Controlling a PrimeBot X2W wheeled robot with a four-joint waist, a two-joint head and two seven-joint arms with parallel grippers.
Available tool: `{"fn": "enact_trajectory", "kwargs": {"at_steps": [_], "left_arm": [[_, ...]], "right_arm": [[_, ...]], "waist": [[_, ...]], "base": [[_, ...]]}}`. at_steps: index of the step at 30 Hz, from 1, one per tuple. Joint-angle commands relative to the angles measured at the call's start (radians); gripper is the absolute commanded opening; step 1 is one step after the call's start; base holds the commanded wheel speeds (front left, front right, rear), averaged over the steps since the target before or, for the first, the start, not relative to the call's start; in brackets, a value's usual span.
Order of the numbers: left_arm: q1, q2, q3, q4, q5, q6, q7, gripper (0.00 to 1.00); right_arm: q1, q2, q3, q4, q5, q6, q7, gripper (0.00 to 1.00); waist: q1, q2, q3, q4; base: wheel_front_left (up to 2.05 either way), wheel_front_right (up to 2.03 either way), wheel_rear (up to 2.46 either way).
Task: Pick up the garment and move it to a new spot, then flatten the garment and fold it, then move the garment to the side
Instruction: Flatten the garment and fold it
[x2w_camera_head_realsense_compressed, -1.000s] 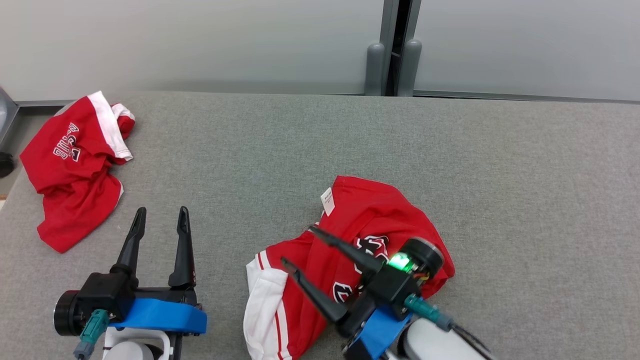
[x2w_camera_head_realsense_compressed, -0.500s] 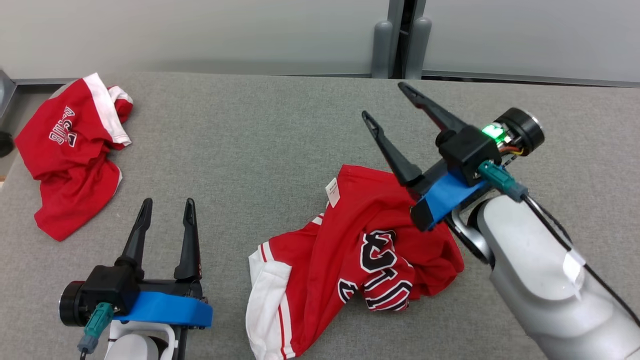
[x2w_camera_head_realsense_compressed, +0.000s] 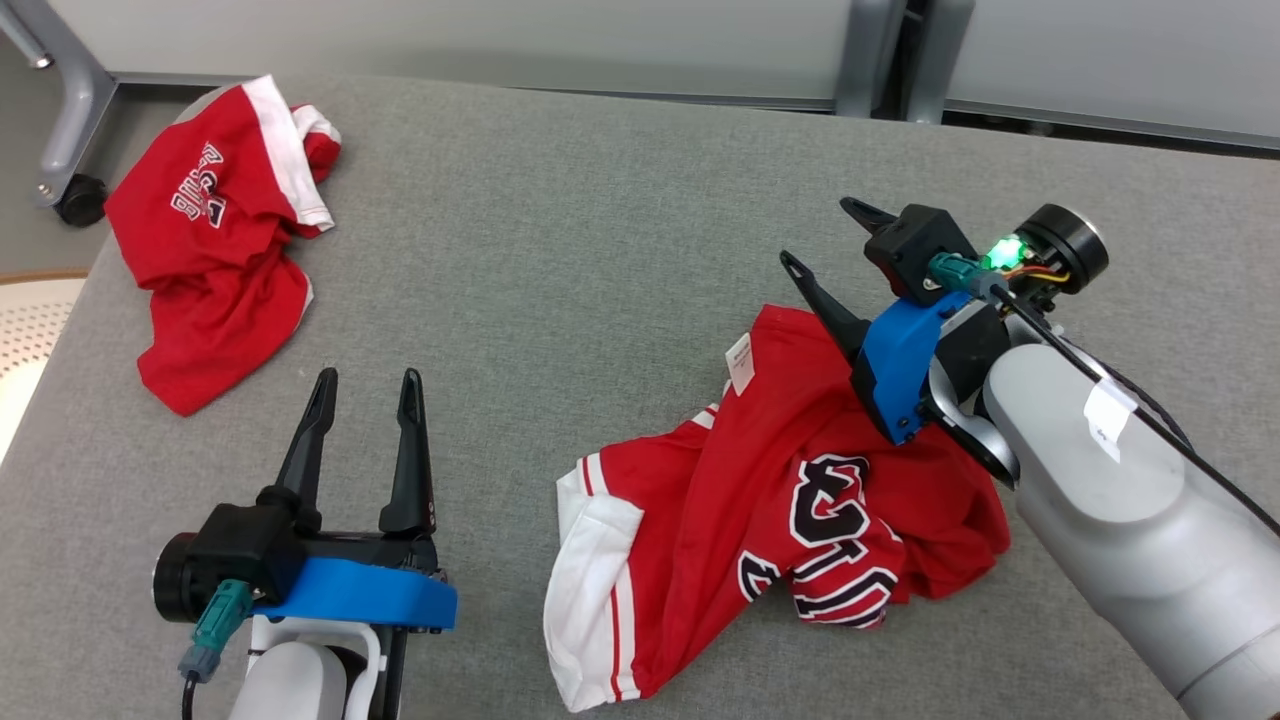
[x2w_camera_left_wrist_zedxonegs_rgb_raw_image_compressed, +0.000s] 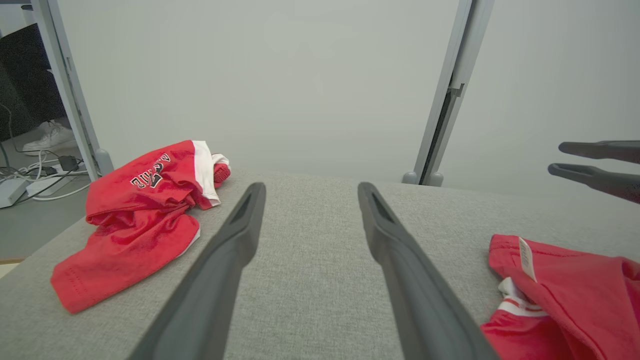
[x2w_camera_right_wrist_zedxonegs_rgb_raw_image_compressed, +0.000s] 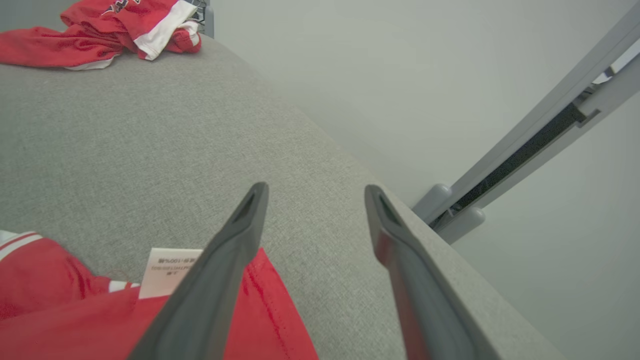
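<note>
A crumpled red garment (x2w_camera_head_realsense_compressed: 780, 500) with white trim, black lettering and a white label lies on the grey table (x2w_camera_head_realsense_compressed: 560, 250), right of centre. My right gripper (x2w_camera_head_realsense_compressed: 817, 232) hangs open over its far edge, holding nothing. In the right wrist view the gripper (x2w_camera_right_wrist_zedxonegs_rgb_raw_image_compressed: 315, 189) points past the garment (x2w_camera_right_wrist_zedxonegs_rgb_raw_image_compressed: 75, 310) and its label (x2w_camera_right_wrist_zedxonegs_rgb_raw_image_compressed: 167, 272) to the table's back edge. My left gripper (x2w_camera_head_realsense_compressed: 368, 378) stands open and empty near the front left. The left wrist view has the gripper (x2w_camera_left_wrist_zedxonegs_rgb_raw_image_compressed: 311, 187) over bare table, with the garment (x2w_camera_left_wrist_zedxonegs_rgb_raw_image_compressed: 565, 290) to its right.
A second red garment (x2w_camera_head_realsense_compressed: 220, 230) lies bunched at the table's far left corner, also visible as a red heap (x2w_camera_left_wrist_zedxonegs_rgb_raw_image_compressed: 140, 215) in the left wrist view. A wall and grey posts (x2w_camera_head_realsense_compressed: 890, 60) stand behind the table. A castor leg (x2w_camera_head_realsense_compressed: 75, 195) stands off the left edge.
My right gripper swung from over the garment to its far edge, staying open. The garment's lettering is now uncovered. The head camera has shifted; the left arm has held still.
</note>
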Motion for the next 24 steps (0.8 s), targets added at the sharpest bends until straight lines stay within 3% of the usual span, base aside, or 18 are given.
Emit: {"fn": "enact_trajectory", "kwargs": {"at_steps": [1, 6, 17, 18, 20, 21, 24], "left_arm": [[-0.016, 0.003, -0.004, -0.005, -0.006, 0.005, -0.003, 1.00], [-0.031, 0.003, -0.031, -0.015, -0.031, 0.023, -0.003, 1.00], [-0.042, 0.003, -0.058, -0.022, -0.057, 0.042, -0.003, 1.00], [-0.042, 0.003, -0.058, -0.021, -0.056, 0.043, -0.003, 1.00], [-0.044, 0.003, -0.055, -0.021, -0.057, 0.044, -0.003, 1.00], [-0.045, 0.003, -0.054, -0.022, -0.056, 0.045, -0.003, 1.00], [-0.048, 0.003, -0.051, -0.023, -0.056, 0.044, -0.003, 1.00]], "right_arm": [[-0.021, -0.010, 0.005, 0.016, 0.015, -0.001, -0.002, 1.00], [-0.044, -0.025, 0.086, 0.128, 0.072, 0.000, 0.011, 1.00], [-0.086, -0.041, 0.269, 0.281, 0.204, 0.000, 0.096, 1.00], [-0.084, -0.041, 0.282, 0.289, 0.221, 0.000, 0.106, 0.67], [-0.089, -0.042, 0.307, 0.299, 0.257, -0.001, 0.126, 0.30], [-0.093, -0.044, 0.321, 0.301, 0.274, -0.001, 0.136, 0.00], [-0.116, -0.057, 0.351, 0.300, 0.316, -0.001, 0.133, 0.00]], "waist": [[-0.0001, 0.0000, 0.015, 0.021], [-0.0001, 0.0000, 0.046, 0.071], [-0.0001, 0.0000, 0.074, 0.104], [-0.0001, 0.0000, 0.074, 0.105], [-0.0001, 0.0000, 0.076, 0.104], [-0.0001, 0.0000, 0.077, 0.103], [-0.0001, 0.0000, 0.080, 0.100]], "base": [[0.00, 0.00, 0.00], [0.00, 0.00, 0.00], [0.00, 0.00, 0.00], [0.00, 0.00, 0.00], [0.00, 0.00, 0.00], [0.00, 0.00, 0.00], [0.00, 0.00, 0.00]]}}
